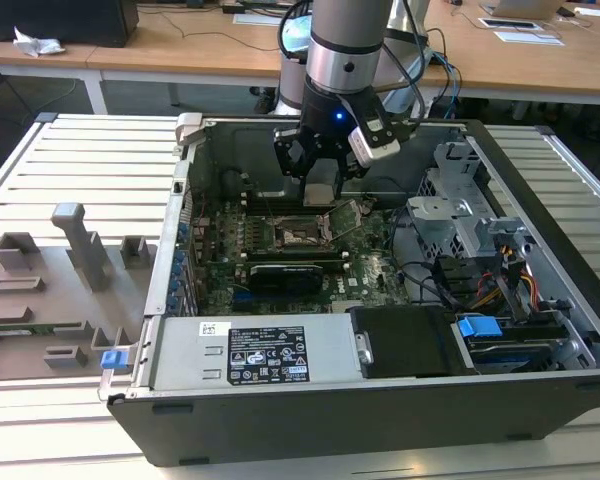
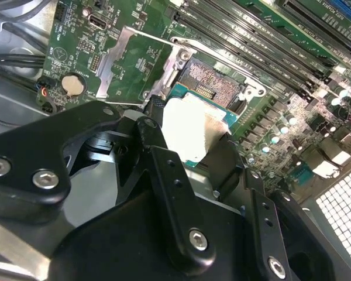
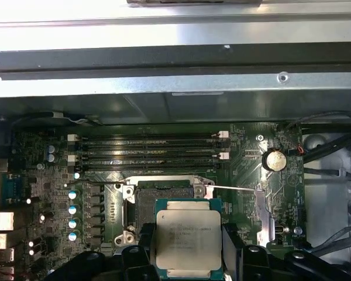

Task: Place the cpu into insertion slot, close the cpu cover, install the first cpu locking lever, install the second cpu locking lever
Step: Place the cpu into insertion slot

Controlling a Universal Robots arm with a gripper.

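The cpu, a flat square chip with a dull silver-grey metal top on a green rim, is pinched between the black fingers of the gripper, which press on two opposite edges. In the exterior view it hangs just above the board, over the insertion slot and not seated in it. In the first wrist view the chip covers the near part of the slot, so only the far strip of the dark pin field and the silver frame corners show. In the second wrist view glare whitens the chip's top and the gripper's black fingers hide its side edges.

The cpu cover, a thin silver plate with a square cut-out, lies swung open beside the slot, and green board shows through its opening. A thin wire locking lever runs from the slot's corner towards the cover. A round coin cell battery sits past the cover, and long black memory slots lie in parallel rows beyond the slot on the green motherboard.

All of this lies inside an open dark computer case, together with a black graphics card, a silver labelled power supply and bundled cables. The case rests on a pale slatted table.
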